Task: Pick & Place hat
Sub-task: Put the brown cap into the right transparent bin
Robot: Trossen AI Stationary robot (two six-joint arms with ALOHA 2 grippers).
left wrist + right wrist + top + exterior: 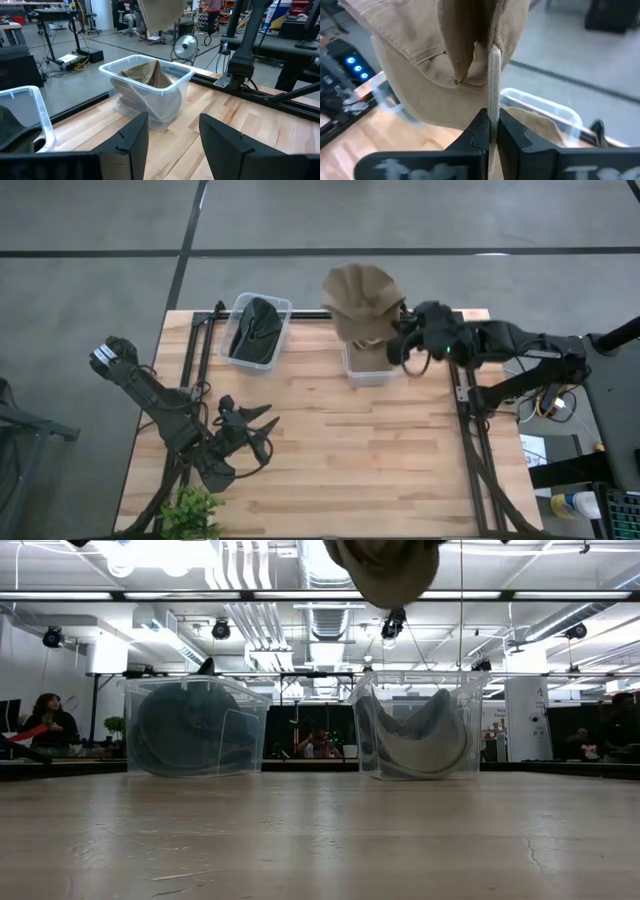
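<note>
The right gripper (492,131) pinches the tan hat (362,300), holding it above the clear bin (368,366). The step in hand appears to be transport; placing likely calls for lowering and release. The left gripper (172,132) waits, fingers spread.

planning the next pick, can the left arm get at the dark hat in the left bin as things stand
Probably yes. The left end effector is open and empty, the bin has no lid, and only bare table lies between them.
</note>
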